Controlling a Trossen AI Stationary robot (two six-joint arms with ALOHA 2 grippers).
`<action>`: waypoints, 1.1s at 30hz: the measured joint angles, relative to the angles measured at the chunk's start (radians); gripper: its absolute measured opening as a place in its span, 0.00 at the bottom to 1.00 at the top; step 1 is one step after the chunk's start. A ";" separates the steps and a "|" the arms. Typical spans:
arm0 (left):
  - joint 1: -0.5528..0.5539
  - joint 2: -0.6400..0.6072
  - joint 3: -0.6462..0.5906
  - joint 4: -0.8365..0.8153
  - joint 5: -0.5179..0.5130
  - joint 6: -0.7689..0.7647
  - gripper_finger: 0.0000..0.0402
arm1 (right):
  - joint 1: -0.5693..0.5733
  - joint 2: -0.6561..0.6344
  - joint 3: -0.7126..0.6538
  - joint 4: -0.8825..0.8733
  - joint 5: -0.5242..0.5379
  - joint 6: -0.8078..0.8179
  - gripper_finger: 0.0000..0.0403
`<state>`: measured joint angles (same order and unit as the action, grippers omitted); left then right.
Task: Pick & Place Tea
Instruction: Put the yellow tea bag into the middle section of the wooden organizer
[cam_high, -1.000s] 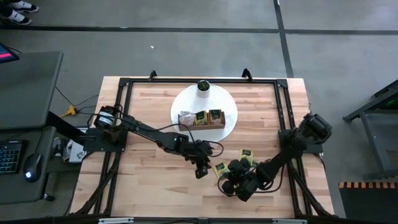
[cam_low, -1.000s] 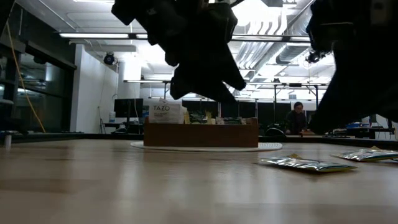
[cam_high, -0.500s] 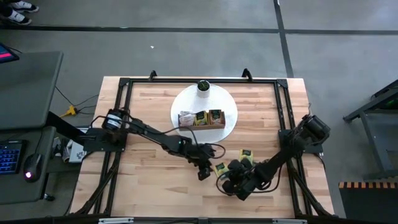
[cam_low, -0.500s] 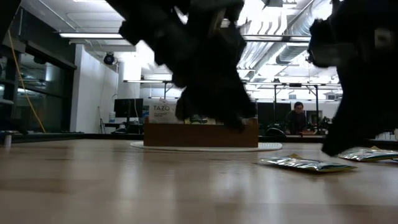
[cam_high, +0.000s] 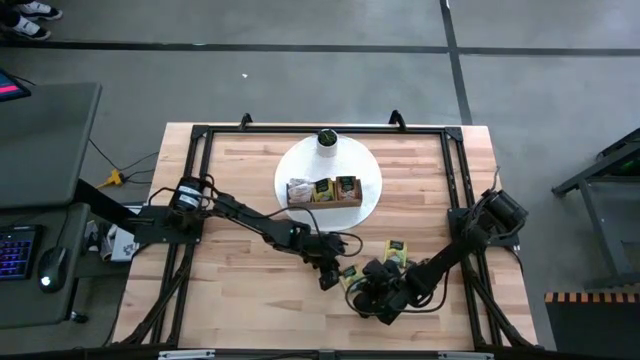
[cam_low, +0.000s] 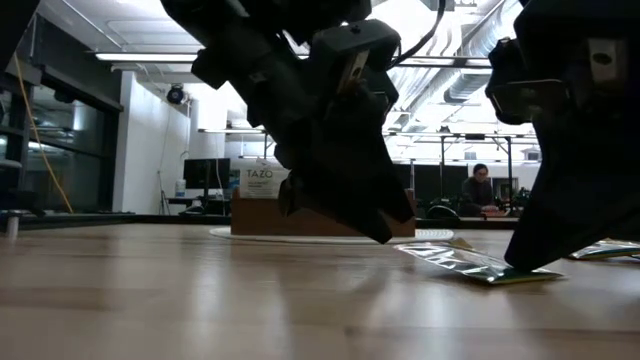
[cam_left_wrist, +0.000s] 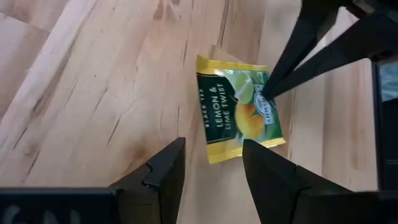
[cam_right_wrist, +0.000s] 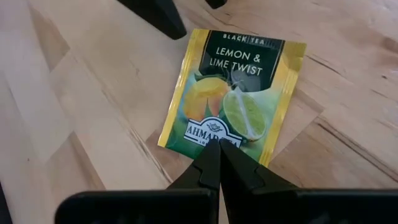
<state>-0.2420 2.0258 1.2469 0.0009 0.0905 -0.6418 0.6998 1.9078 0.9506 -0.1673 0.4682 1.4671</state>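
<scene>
A green and yellow tea sachet (cam_right_wrist: 233, 93) marked LEMON & LIME TWIST lies on the wooden table, seen also in the high view (cam_high: 350, 272) and the left wrist view (cam_left_wrist: 239, 106). My right gripper (cam_right_wrist: 219, 146) is shut, with its tips on the sachet's logo end. My left gripper (cam_left_wrist: 211, 163) is open and slants down at the sachet's opposite end, one finger on either side of that edge; whether it touches, I cannot tell. In the low view the left gripper (cam_low: 385, 228) hangs just over the table, beside the right gripper (cam_low: 515, 262). My right gripper presses its shut fingertips (cam_left_wrist: 266, 93) down on the sachet's logo end (cam_right_wrist: 214, 132), near the middle of that short edge. The fingers slant down from the table's right and near side. That end lies on the table; the other end (cam_low: 412, 248) looks slightly raised.
A brown wooden tray (cam_high: 325, 190) with sachets stands on a white round plate (cam_high: 368, 205) at the far middle, a white cylinder with a dark top (cam_high: 326, 139) behind it. One more loose sachet lies just beyond my right gripper. A black frame (cam_high: 200, 135) runs round the table.
Both grippers have come down toward the table. My right gripper's shut tips have reached the sachet's logo end, and the sachet's other end has tipped up slightly. My left gripper has sunk toward the sachet from the left, still open.
</scene>
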 joint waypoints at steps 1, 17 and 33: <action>0.000 0.000 0.000 0.000 -0.002 0.000 0.39 | 0.000 0.000 0.000 0.000 -0.001 0.000 0.00; 0.083 0.049 0.004 0.043 0.224 -0.202 0.39 | 0.001 0.004 -0.004 0.059 -0.011 -0.067 0.00; 0.098 0.055 0.003 0.056 0.398 -0.254 0.40 | -0.005 0.004 -0.004 0.060 -0.009 -0.080 0.00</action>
<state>-0.1440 2.0804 1.2503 0.0566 0.4882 -0.8956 0.6945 1.9118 0.9470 -0.1069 0.4592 1.3869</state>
